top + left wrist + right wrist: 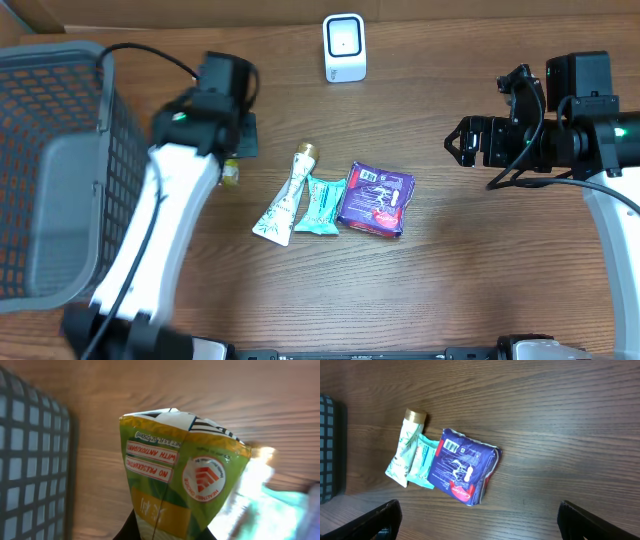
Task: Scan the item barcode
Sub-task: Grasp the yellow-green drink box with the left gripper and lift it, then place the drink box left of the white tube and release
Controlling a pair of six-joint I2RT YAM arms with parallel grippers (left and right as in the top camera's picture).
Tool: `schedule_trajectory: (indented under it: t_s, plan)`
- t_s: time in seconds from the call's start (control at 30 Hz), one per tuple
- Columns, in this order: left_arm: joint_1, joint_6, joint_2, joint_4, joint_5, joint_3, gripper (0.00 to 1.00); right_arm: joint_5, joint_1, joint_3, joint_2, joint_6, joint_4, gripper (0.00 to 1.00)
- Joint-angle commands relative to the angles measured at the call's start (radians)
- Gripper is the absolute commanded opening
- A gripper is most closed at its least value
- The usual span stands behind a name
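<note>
**A:** What lies nearest the robot's side?

**B:** Three loose things in a row on the counter [480,260]. There is one white tube [285,200] with a gold cap and one teal sachet [318,205] touching the tube's right side. One purple pack [375,198] sits against the sachet. The purple pack lies with a barcode label face up at its far corner.

**A:** And past those?

**B:** Two tools. The left tool [240,140] is pinched narrow on a green snack packet [185,475], the item for scanning. Its dark fingers [131,530] grip the packet's lower end in the wrist view, where black-and-white stripes show at the opposite edge. The packet is left of the tube and near it. Whether it touches the counter I cannot tell.

**A:** Anything blocking it?

**B:** From overhead the left arm [170,210] covers most of the packet, so only a green corner peeks out beside the forearm. One grey mesh basket [60,150] stands close on its left, running along that whole side.

**A:** The right side?

**B:** The right tool [465,143] is spread wide with nothing in it. It is well apart from the purple pack, out to the pack's right.

**A:** Farthest back?

**B:** One white scanner [344,47], upright at the far edge, beyond the row and well apart from the held packet.
</note>
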Motion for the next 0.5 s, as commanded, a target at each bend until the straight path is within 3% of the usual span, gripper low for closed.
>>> schedule_trajectory:
  t_s: [0.0, 0.1, 0.27, 0.47]
  plan:
    - [-0.006, -0.053, 0.109, 0.030, -0.152, -0.037, 0.04, 0.002, 0.004, 0.019, -0.002, 0.004, 0.004, 1.00]
    - [-0.006, -0.052, 0.224, 0.029, -0.126, -0.047, 0.04, 0.002, 0.004, 0.019, -0.002, 0.004, 0.003, 1.00]
    - [-0.007, -0.037, 0.352, 0.026, 0.115, -0.047, 0.04, 0.003, 0.004, 0.019, 0.003, 0.004, 0.005, 1.00]
    - [-0.040, -0.053, 0.393, 0.051, 0.300, -0.047, 0.04, 0.002, 0.004, 0.019, 0.019, 0.004, 0.004, 1.00]
